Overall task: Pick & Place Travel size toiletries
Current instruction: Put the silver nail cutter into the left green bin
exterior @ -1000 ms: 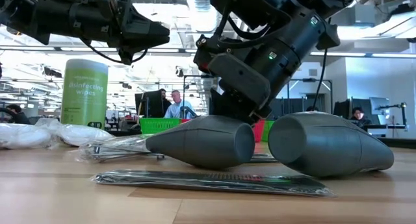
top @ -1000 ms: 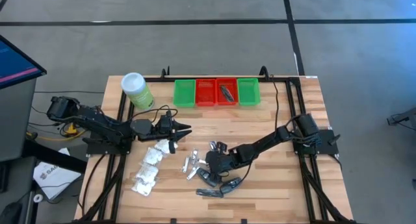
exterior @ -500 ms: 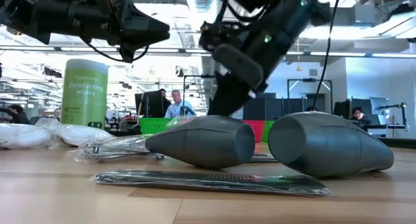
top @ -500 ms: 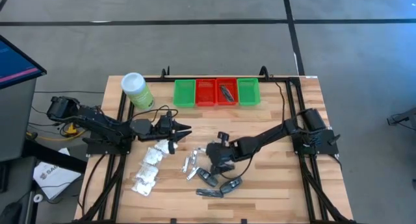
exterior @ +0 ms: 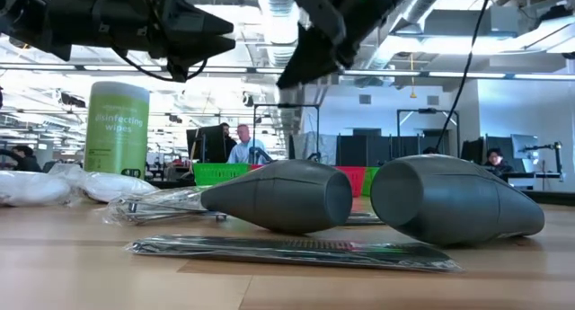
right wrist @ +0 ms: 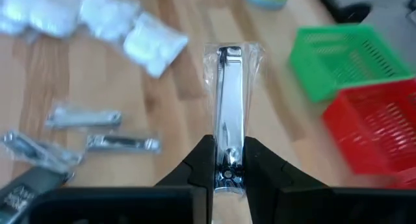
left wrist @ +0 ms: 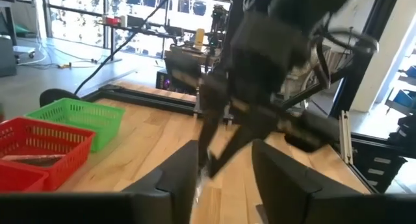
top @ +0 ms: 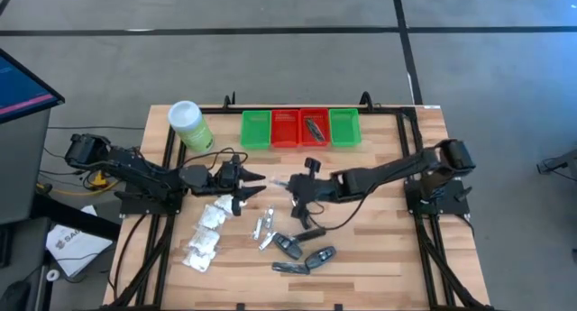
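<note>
Mid-sort: right gripper (right wrist: 226,160) clamped on a wrapped nail clipper (right wrist: 229,100), raised above mid-table and near the left gripper (top: 257,183), jaws parted, empty. One dark item in a red tray (top: 315,140); packets (top: 207,230), clippers, grey pieces (top: 302,254) yet unsorted.

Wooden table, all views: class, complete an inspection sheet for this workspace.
Surface: light wooden slatted table, bare at the right.
Job's things: white puffy packets, wrapped silver nail clippers and dark grey oblong pieces lie loose.
Clutter: light-green canister with white lid; red and green plastic trays.
Grippers: left gripper open, empty; right gripper shut on wrapped silver nail clipper.
Cables: black cable beneath right arm.
Surroundings: people beyond the table.
</note>
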